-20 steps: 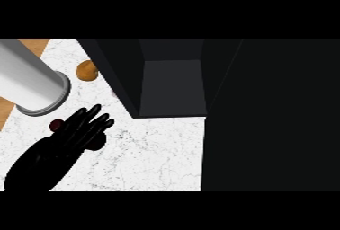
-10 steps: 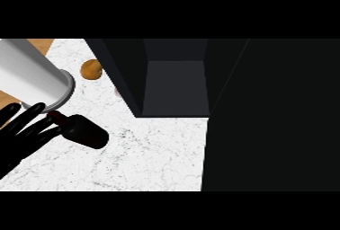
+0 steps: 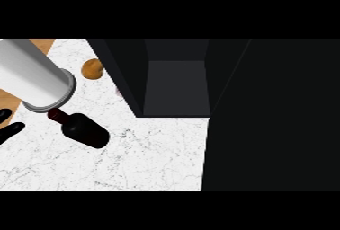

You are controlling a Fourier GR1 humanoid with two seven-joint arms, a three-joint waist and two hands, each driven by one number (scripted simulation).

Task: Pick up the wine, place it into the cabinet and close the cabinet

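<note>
The wine bottle point(image 3: 83, 129) is dark, with a reddish neck pointing up-left, and stands alone on the white marble counter point(image 3: 146, 157). Its neck lies just below the rim of a large grey cylinder point(image 3: 36, 78). Only two black fingers of my left hand point(image 3: 9, 131) show at the left edge, straight and a short gap away from the bottle. The dark cabinet point(image 3: 176, 85) is open to the upper right of the bottle, and its inside looks bare. My right hand does not show.
A brown round object point(image 3: 91, 68) lies near the cabinet's left wall, with a small pinkish thing point(image 3: 118, 91) beside that wall. A wooden floor shows behind the grey cylinder. A broad dark panel point(image 3: 272, 117) fills the right side.
My left hand has pulled back to the left edge, off the wine bottle, which now shows whole and has stayed in place.
</note>
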